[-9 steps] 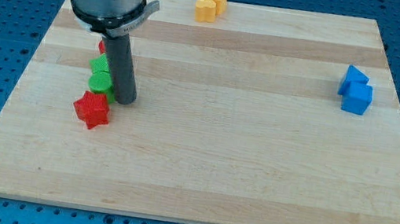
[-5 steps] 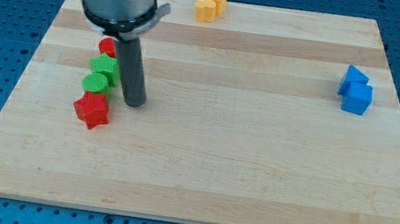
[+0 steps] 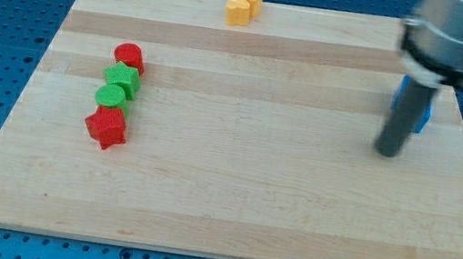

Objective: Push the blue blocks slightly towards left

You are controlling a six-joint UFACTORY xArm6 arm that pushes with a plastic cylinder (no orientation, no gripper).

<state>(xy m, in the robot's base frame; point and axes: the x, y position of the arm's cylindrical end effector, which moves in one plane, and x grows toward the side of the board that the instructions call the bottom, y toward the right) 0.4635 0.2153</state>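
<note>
The blue blocks (image 3: 423, 115) sit near the board's right edge, mostly hidden behind my dark rod; only slivers of blue show on either side of it. My tip (image 3: 386, 153) rests on the wooden board (image 3: 243, 177), just below and slightly left of the blue blocks. Whether the rod touches them I cannot tell.
Two yellow blocks (image 3: 244, 5) sit at the top edge. On the left stand a red cylinder (image 3: 128, 55), a green block (image 3: 122, 77), a green cylinder (image 3: 110, 96) and a red star (image 3: 107, 127) in a column.
The rod has swept from beside the green and red blocks on the left across the board to the blue blocks on the right. The blocks on the left have not moved.
</note>
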